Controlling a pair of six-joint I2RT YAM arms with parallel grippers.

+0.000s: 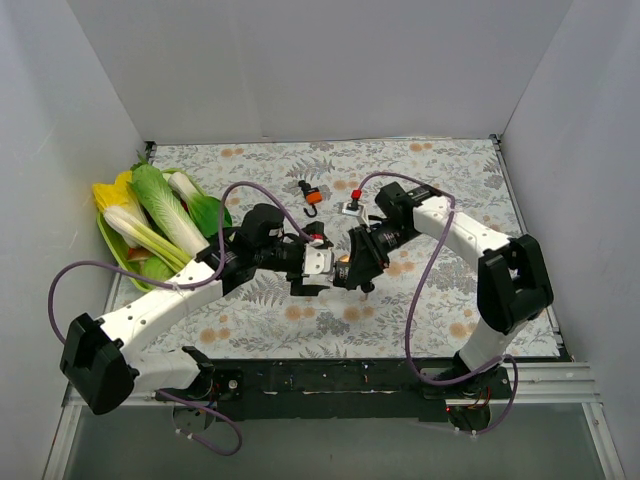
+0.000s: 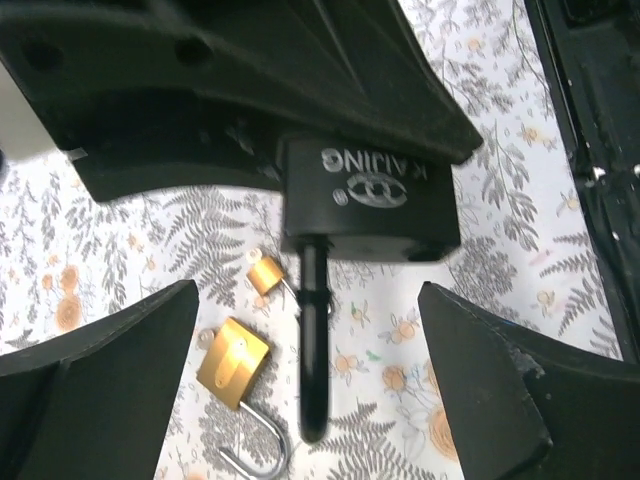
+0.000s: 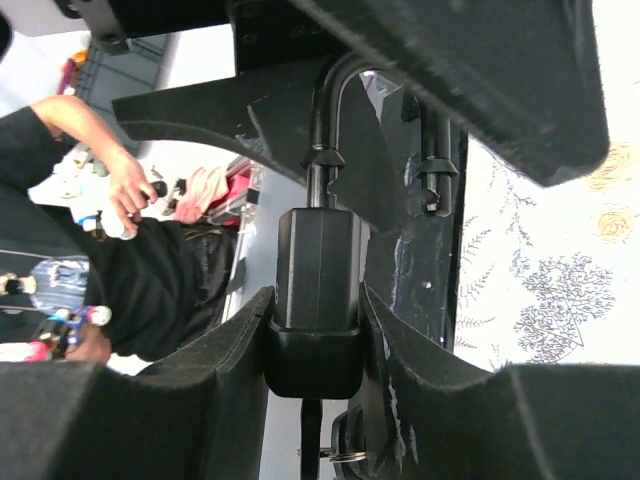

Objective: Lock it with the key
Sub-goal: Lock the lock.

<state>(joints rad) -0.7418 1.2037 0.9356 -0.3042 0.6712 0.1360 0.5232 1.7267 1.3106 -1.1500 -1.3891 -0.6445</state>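
Note:
A black padlock point(image 3: 315, 285) hangs in the air at mid-table, and my right gripper point(image 3: 317, 300) is shut on its body. Its black shackle point(image 3: 330, 110) points away from the wrist. Under the body a dark stem with a metal ring point(image 3: 340, 455) sticks out, which looks like the key. In the left wrist view the same padlock point(image 2: 365, 200) shows with its shackle point(image 2: 313, 350) reaching down between the fingers of my left gripper point(image 2: 308, 295). That gripper stands wide open and touches nothing. In the top view the left gripper point(image 1: 322, 268) and right gripper point(image 1: 350, 265) meet head to head.
Two brass padlocks lie on the patterned cloth below: a larger one point(image 2: 232, 362) with its shackle open and a small one point(image 2: 265, 275). An orange-topped item point(image 1: 313, 193) lies further back. A green tray point(image 1: 140, 275) of vegetables sits at the left.

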